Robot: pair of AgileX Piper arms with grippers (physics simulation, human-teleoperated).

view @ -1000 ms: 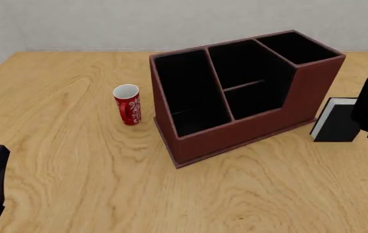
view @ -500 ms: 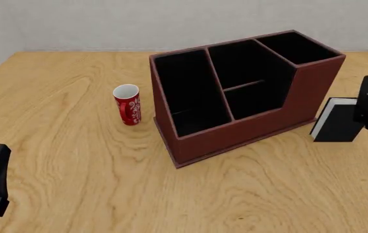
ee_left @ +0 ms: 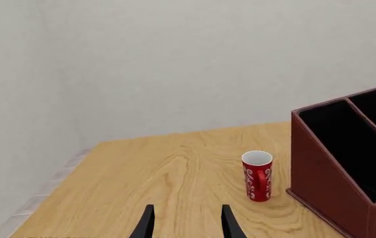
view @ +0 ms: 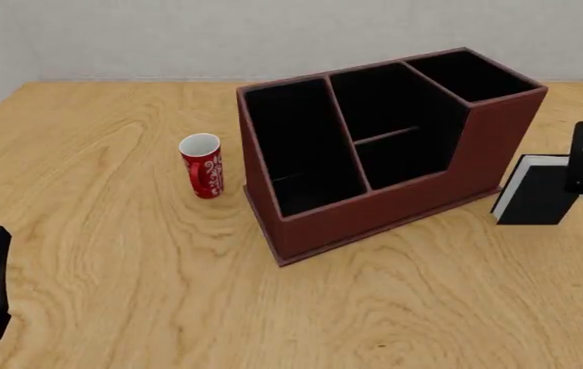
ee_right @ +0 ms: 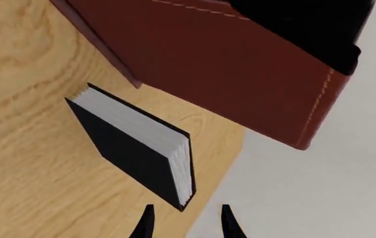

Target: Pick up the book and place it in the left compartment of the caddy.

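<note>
The thick black hardcover book [view: 538, 194] with white page edges stands on the wooden bench [view: 117, 154] just right of the dark red-brown caddy [view: 394, 201]. The right fingers [ee_right: 147, 223] hover spread above it, holding nothing. The left fingers [ee_left: 146, 225] are parted and empty.

Simulated tabletop: bare wooden table [view: 117, 292] against plain grey wall [view: 220, 38].

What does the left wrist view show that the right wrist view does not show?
Only the left wrist view shows the red mug and the open left compartment. Only the right wrist view shows the book, standing on the table ahead of the open right claw. Both show the caddy and the wooden table.
</note>
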